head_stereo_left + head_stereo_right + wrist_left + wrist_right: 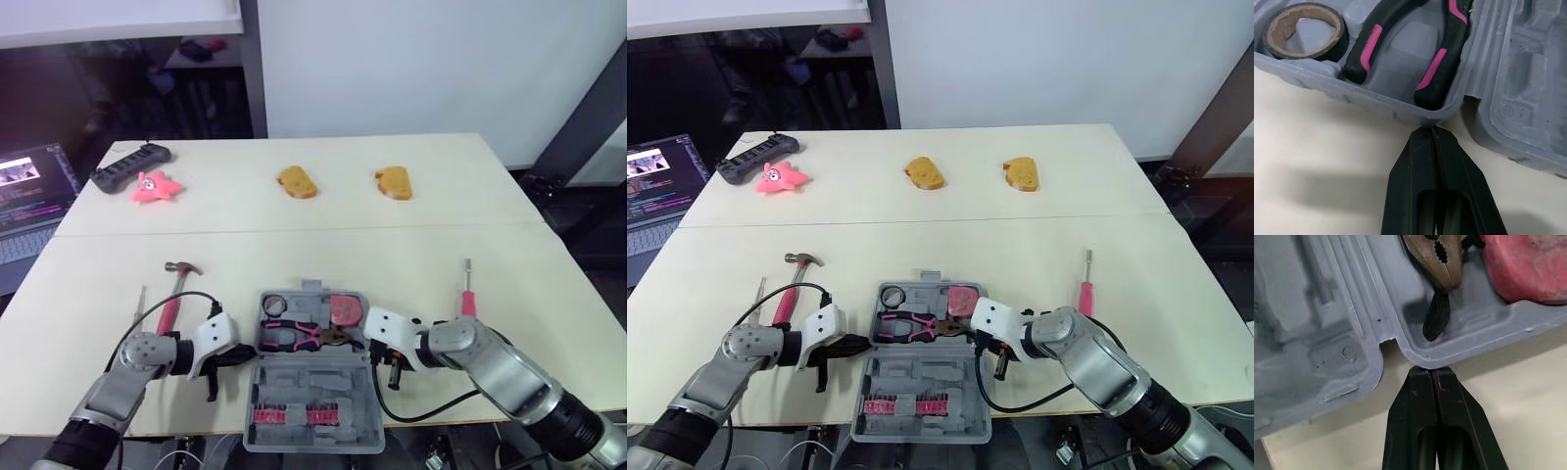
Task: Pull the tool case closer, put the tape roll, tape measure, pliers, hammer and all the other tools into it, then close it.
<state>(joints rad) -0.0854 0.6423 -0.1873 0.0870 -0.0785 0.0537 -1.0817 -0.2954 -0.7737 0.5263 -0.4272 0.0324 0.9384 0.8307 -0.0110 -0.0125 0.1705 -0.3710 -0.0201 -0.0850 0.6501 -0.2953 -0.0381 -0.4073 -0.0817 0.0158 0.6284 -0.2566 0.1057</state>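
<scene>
The grey tool case point(313, 384) lies open at the table's front middle. Its far half holds the tape roll point(273, 304), the pink-handled pliers point(304, 336) and the pink tape measure point(345, 309). My left gripper point(247, 354) is shut, and its tips point(1434, 131) touch the case's left wall beside the pliers point(1369, 44) and the tape roll point(1273, 30). On the other side, my right gripper point(376, 349) is shut too, with its tips point(1431, 369) against the case's right wall near the pliers' nose point(1437, 259). The hammer point(174, 294) lies on the table left of the case.
A thin screwdriver point(140, 304) lies left of the hammer, and a pink-handled screwdriver point(467, 294) lies right of the case. On the far half of the table are a pink toy point(154, 186), a black power strip point(130, 166) and two bread pieces point(296, 182) point(393, 182). A laptop point(29, 186) stands off the left edge.
</scene>
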